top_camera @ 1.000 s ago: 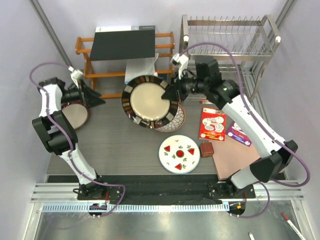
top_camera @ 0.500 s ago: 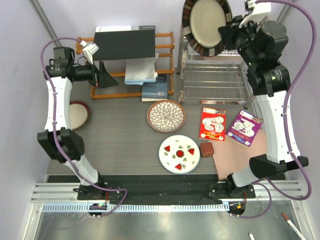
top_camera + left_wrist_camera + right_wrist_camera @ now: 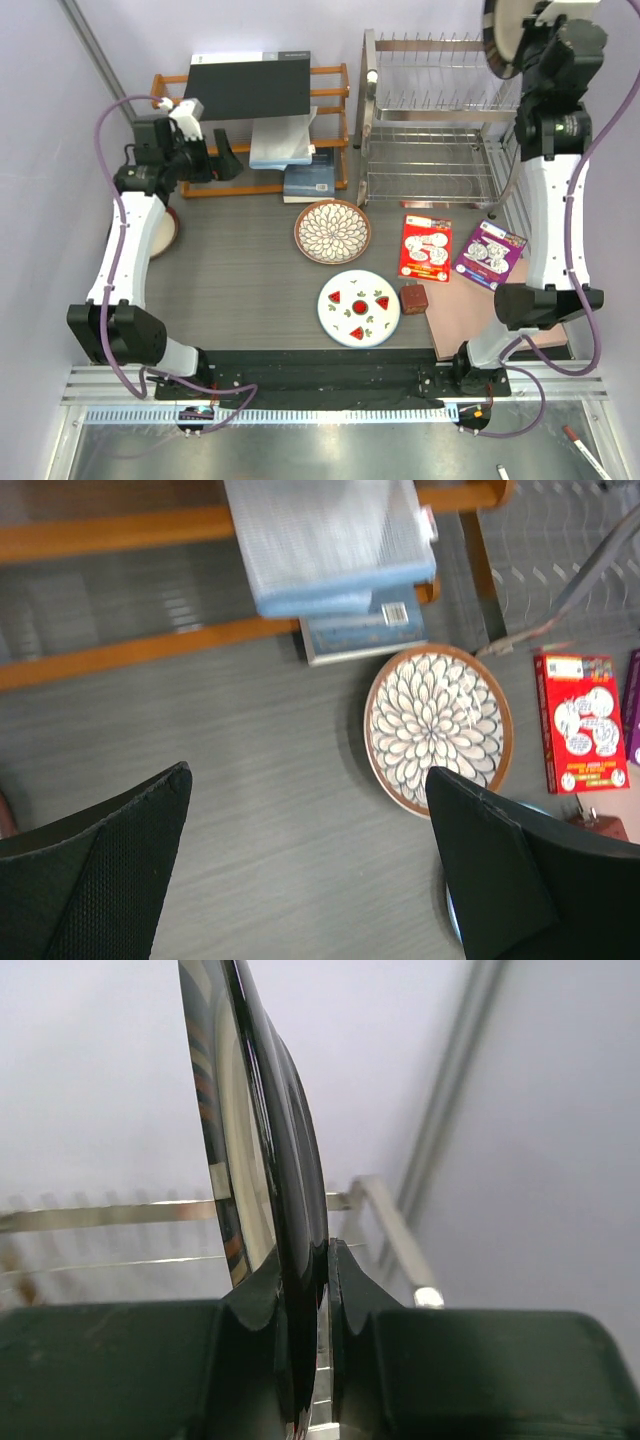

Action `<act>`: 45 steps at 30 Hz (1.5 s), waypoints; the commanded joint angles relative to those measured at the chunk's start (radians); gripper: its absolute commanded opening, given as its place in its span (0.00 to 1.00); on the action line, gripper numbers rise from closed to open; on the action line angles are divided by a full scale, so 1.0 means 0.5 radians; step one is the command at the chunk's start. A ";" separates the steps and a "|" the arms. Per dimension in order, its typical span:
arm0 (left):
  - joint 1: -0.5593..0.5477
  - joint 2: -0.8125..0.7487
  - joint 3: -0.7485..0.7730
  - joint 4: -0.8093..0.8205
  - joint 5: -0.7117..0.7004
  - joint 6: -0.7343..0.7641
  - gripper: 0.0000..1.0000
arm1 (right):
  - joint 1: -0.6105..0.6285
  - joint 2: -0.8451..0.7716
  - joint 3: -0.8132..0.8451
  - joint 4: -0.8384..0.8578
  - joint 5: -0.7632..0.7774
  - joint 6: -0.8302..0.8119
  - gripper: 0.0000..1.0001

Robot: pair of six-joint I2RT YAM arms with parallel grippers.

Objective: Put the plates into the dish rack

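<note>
My right gripper [image 3: 527, 45] is shut on the rim of the dark brown plate with the beige centre [image 3: 499, 30], holding it upright, high above the right end of the silver wire dish rack [image 3: 440, 120]. In the right wrist view the plate [image 3: 262, 1140] stands edge-on between my fingers, with rack wires [image 3: 100, 1215] behind it. My left gripper [image 3: 226, 158] is open and empty in front of the orange shelf. The petal-pattern plate [image 3: 332, 231] [image 3: 438, 730] and the watermelon plate [image 3: 359, 308] lie flat on the table. The maroon-rimmed cream plate [image 3: 168, 228] lies at the left, partly hidden by my left arm.
The orange wooden shelf [image 3: 250, 120] with books [image 3: 340, 540] and a black board stands at the back left. A red card [image 3: 425, 247] [image 3: 585, 720], a purple card [image 3: 489, 253], a small brown cube [image 3: 414, 298] and a brown mat [image 3: 480, 315] lie at the right.
My right arm has carried the dark-rimmed plate from the table up and then rightward over the rack's right end. My left arm has risen a little and shifted slightly toward the shelf.
</note>
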 commanded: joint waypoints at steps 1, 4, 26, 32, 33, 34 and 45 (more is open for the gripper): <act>-0.182 -0.185 -0.185 0.161 -0.339 -0.152 0.99 | -0.247 -0.014 0.264 0.413 0.024 -0.038 0.01; -0.189 -0.250 -0.304 0.200 -0.229 -0.305 1.00 | -0.342 0.047 0.301 0.395 -0.041 -0.051 0.01; -0.198 -0.342 -0.667 0.415 -0.063 -0.459 0.99 | -0.367 0.308 0.424 0.278 -0.022 -0.075 0.01; -0.198 -0.299 -0.658 0.434 -0.047 -0.475 1.00 | -0.386 0.311 0.354 0.303 -0.025 -0.084 0.01; -0.198 -0.293 -0.661 0.437 -0.047 -0.478 0.99 | -0.389 0.311 0.335 0.312 -0.025 -0.084 0.01; -0.198 -0.290 -0.661 0.440 -0.044 -0.478 0.99 | -0.392 0.311 0.317 0.318 -0.025 -0.084 0.01; -0.198 -0.275 -0.679 0.461 -0.017 -0.472 0.99 | -0.444 0.354 0.261 0.382 -0.004 -0.088 0.01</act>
